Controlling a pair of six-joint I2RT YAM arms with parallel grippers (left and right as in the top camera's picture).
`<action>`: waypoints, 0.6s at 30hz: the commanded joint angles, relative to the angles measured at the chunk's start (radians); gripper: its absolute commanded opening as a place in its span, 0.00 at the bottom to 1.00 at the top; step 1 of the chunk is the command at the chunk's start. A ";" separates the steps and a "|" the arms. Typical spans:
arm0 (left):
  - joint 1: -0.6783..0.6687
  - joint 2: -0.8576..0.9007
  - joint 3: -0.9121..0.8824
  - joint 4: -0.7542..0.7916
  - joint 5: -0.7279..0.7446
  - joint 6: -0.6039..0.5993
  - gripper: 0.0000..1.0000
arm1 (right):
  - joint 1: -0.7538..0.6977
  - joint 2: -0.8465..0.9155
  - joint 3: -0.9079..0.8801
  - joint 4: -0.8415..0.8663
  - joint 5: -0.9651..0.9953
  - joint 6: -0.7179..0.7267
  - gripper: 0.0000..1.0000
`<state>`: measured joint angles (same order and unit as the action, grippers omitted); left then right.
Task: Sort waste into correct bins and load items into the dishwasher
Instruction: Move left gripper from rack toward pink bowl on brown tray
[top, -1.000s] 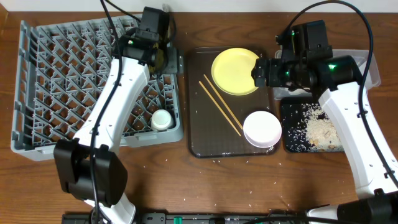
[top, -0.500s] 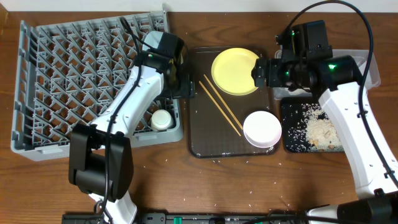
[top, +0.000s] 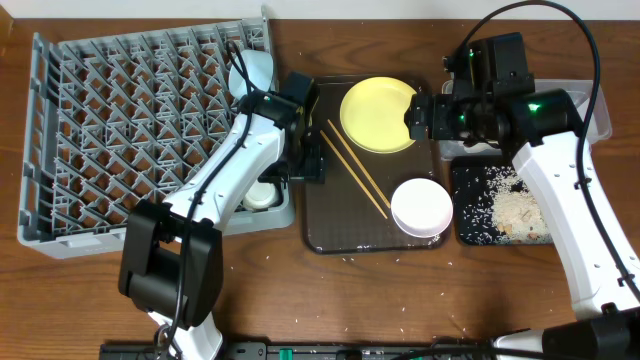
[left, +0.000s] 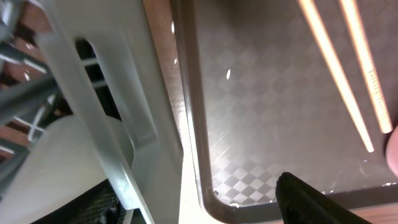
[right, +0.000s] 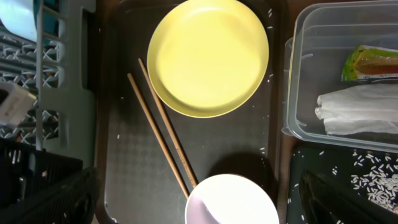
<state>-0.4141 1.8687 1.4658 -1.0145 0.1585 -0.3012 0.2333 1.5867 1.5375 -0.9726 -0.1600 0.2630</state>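
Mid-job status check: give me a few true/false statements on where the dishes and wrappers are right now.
1. The yellow plate is in the dish rack. False: it lies on the brown tray.
2. The light blue bowl is in the dish rack. True.
3. The yellow-green wrapper and the white wrapper are both in the clear tub. True.
4. The chopsticks are inside the white bowl. False: they lie flat on the brown tray beside the plate.
5. The small white cup is in the dish rack. True.
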 joint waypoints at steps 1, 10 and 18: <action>-0.004 0.003 -0.053 -0.017 0.006 -0.034 0.76 | -0.002 0.003 -0.001 -0.001 0.003 0.005 0.99; -0.005 0.002 -0.108 -0.060 0.015 -0.058 0.75 | -0.002 0.003 -0.001 -0.001 0.003 0.005 0.99; -0.028 0.002 -0.108 -0.105 0.016 -0.117 0.75 | -0.002 0.003 -0.001 -0.001 0.003 0.005 0.99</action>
<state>-0.4221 1.8687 1.3651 -1.0840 0.1707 -0.3725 0.2333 1.5867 1.5375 -0.9726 -0.1600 0.2630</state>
